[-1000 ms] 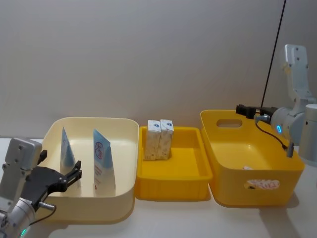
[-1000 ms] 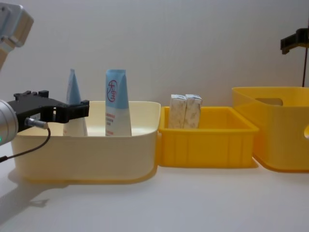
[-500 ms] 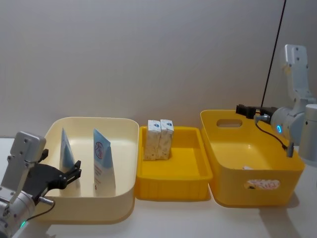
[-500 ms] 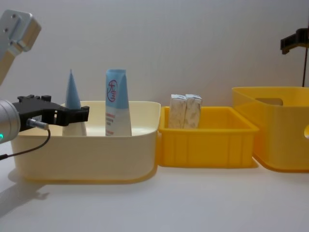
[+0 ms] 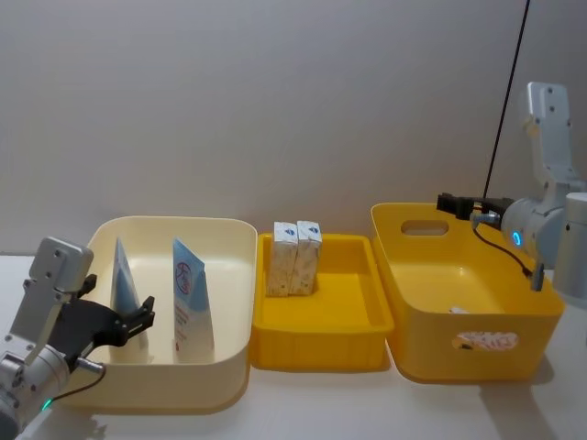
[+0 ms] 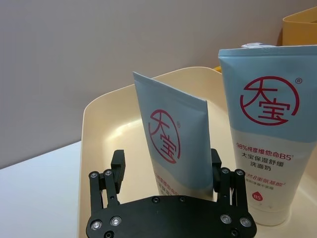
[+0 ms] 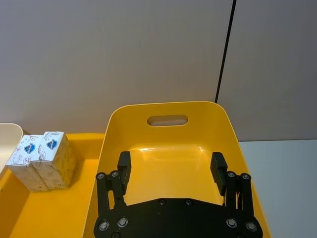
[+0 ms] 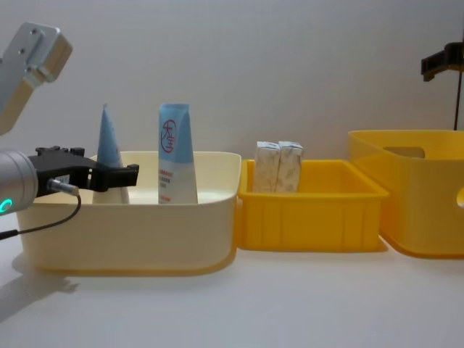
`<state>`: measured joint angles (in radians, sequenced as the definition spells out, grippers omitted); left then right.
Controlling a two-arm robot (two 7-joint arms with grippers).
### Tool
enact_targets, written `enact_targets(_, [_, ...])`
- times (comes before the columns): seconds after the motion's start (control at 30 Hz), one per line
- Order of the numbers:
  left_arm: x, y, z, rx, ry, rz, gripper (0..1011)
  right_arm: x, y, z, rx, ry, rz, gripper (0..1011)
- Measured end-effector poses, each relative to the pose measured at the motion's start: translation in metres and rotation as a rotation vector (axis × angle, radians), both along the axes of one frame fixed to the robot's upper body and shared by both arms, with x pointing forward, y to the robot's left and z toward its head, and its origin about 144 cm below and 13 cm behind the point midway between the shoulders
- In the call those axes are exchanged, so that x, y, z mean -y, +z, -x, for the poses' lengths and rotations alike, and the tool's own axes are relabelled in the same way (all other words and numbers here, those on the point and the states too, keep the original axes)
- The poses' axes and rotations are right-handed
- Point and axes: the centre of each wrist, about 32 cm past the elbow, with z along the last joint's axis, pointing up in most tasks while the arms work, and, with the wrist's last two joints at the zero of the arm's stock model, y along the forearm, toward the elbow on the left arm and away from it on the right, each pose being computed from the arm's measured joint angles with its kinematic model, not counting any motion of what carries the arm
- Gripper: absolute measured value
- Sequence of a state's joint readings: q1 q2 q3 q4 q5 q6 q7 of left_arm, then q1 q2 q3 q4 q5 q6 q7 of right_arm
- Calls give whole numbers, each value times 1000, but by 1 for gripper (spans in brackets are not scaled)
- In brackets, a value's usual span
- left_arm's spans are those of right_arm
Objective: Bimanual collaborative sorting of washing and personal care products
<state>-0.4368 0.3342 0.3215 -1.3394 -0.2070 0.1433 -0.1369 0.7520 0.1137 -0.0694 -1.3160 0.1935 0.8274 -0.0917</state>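
Note:
Two light-blue squeeze tubes stand upright in the cream bin (image 5: 234, 275): a left tube (image 5: 123, 275) (image 6: 171, 144) (image 8: 109, 141) and a right tube (image 5: 191, 298) (image 6: 265, 139) (image 8: 176, 152). My left gripper (image 5: 139, 321) (image 6: 167, 161) (image 8: 123, 174) is open, one finger on each side of the left tube's lower half, with a gap on one side. Two printed cartons (image 5: 296, 257) (image 7: 42, 158) (image 8: 279, 167) stand side by side in the small yellow tray (image 5: 321, 335). My right gripper (image 5: 449, 202) (image 7: 171, 166) (image 8: 442, 61) hangs open and holds nothing above the large yellow bin (image 5: 514, 344).
The three containers stand in a row, sides nearly touching, against a plain wall. The large yellow bin (image 7: 168, 148) has a handle slot in its far wall and another in its front, with a printed package showing through. Bare white tabletop (image 8: 290, 304) lies in front of the bins.
My left gripper has moved forward into the cream bin and now straddles the left tube. The right arm, tubes and cartons have not moved.

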Motion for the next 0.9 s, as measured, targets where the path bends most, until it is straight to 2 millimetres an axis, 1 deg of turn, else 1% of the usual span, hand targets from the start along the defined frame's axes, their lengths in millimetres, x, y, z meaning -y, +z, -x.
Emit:
enact_targets(0.17, [0, 0, -2, -5, -4, -4, 1003, 0, 0, 0, 0, 0, 0, 1001])
enact_targets(0.27, [0, 0, -4, -6, -7, -5, 932, 0, 0, 0, 0, 0, 0, 1001])
enact_targets(0.33, [0, 0, -4, -7, -7, -5, 906, 0, 0, 0, 0, 0, 0, 1001])
enact_targets(0.37, [0, 0, -5, -8, -8, -6, 870, 0, 0, 0, 0, 0, 0, 1001])
enact_targets(0.4, [0, 0, -5, -8, -8, -6, 861, 0, 0, 0, 0, 0, 0, 1001])
enact_targets(0.43, [0, 0, -5, -9, -9, -7, 797, 0, 0, 0, 0, 0, 0, 1001])
enact_targets(0.5, [-1, 0, -5, -10, -9, -7, 760, 0, 0, 0, 0, 0, 0, 1001])
enact_targets(0.57, [-1, 0, -6, -11, -10, -8, 683, 0, 0, 0, 0, 0, 0, 1001])
enact_targets(0.6, [-1, 0, -6, -11, -10, -8, 672, 0, 0, 0, 0, 0, 0, 1001])
enact_targets(0.63, [-1, 0, -6, -11, -11, -8, 604, 0, 0, 0, 0, 0, 0, 1001])
enact_targets(0.67, [-1, 0, -6, -11, -11, -8, 604, 0, 0, 0, 0, 0, 0, 1001])
enact_targets(0.7, [-1, 1, -6, -12, -11, -9, 563, 0, 0, 0, 0, 0, 0, 1001])
enact_targets(0.77, [-1, 0, -7, -12, -12, -9, 530, 0, 0, 0, 0, 0, 0, 1001])
enact_targets(0.8, [-1, 0, -7, -12, -12, -9, 466, 0, 0, 0, 0, 0, 0, 1001])
enact_targets(0.9, [-1, 1, -7, -13, -12, -9, 441, 0, 0, 0, 0, 0, 0, 1001])
